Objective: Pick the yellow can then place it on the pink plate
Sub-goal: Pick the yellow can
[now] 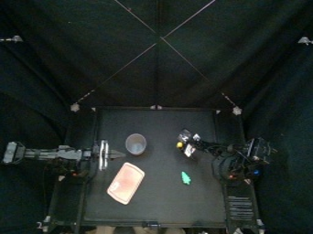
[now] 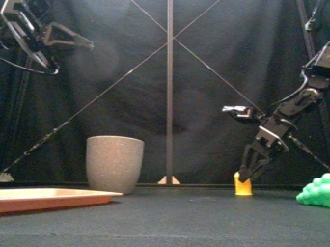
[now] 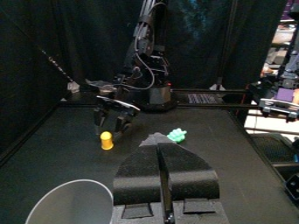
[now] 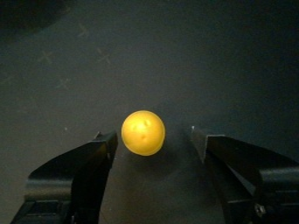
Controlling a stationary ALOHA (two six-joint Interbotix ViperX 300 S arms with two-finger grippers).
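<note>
The worktop is largely bare, leaving an open lane to the pink plate at the top view's lower left, between the grey cup and a green toy. The left pincer rests pressed together at the left edge; the right pincer hangs spread astride the upright yellow can right of centre, apparently poised to close.

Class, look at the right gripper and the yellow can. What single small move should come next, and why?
Probably lower the right gripper a little over the yellow can. The right wrist view shows the can centred between the open jaws, but in the front view the tips seem only about level with its top. Closing now might catch too little of it.
</note>
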